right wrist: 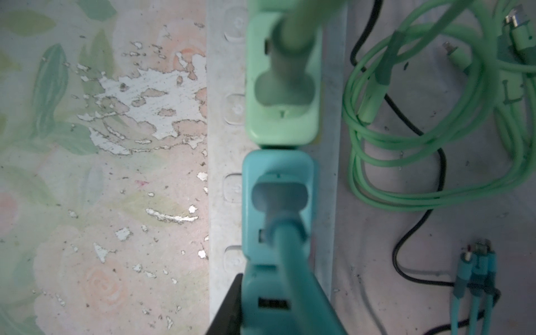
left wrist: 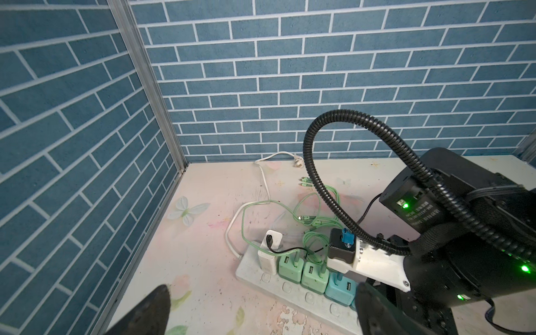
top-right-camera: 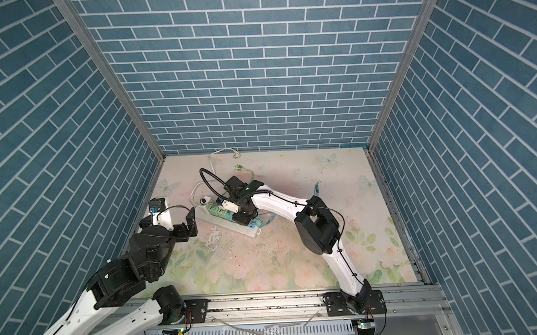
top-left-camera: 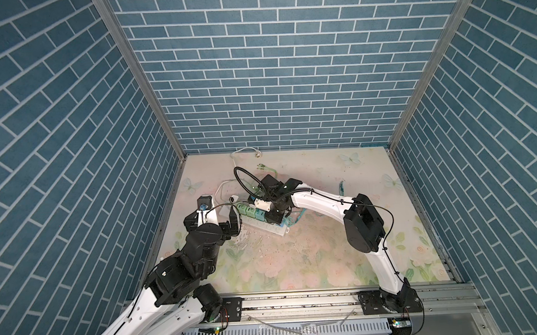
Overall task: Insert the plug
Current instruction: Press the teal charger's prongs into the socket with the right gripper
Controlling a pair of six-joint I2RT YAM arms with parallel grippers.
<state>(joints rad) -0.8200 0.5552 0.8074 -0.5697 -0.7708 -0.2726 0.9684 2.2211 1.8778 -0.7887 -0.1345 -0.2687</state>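
A teal plug [right wrist: 278,301] fills the near edge of the right wrist view, with my right gripper [right wrist: 278,319] shut on it; one black finger [right wrist: 229,307] shows along its side. It sits in the white power strip [right wrist: 223,145], right beside a teal charger [right wrist: 278,203] and a green charger [right wrist: 282,87] seated in the strip. Its prongs are hidden. In both top views the right gripper [top-left-camera: 274,216] [top-right-camera: 243,219] covers the strip's [top-left-camera: 263,229] [top-right-camera: 229,227] middle. My left gripper [left wrist: 261,311] [top-left-camera: 232,221] stands open and empty by the strip's left end.
A white charger [left wrist: 269,252] and two green chargers [left wrist: 290,265] fill the strip's far sockets. Green cables [right wrist: 435,145] and a black lead lie behind the strip, teal cable ends [right wrist: 475,261] beside them. A white cord [top-left-camera: 244,152] runs to the back wall. Blue brick walls enclose three sides.
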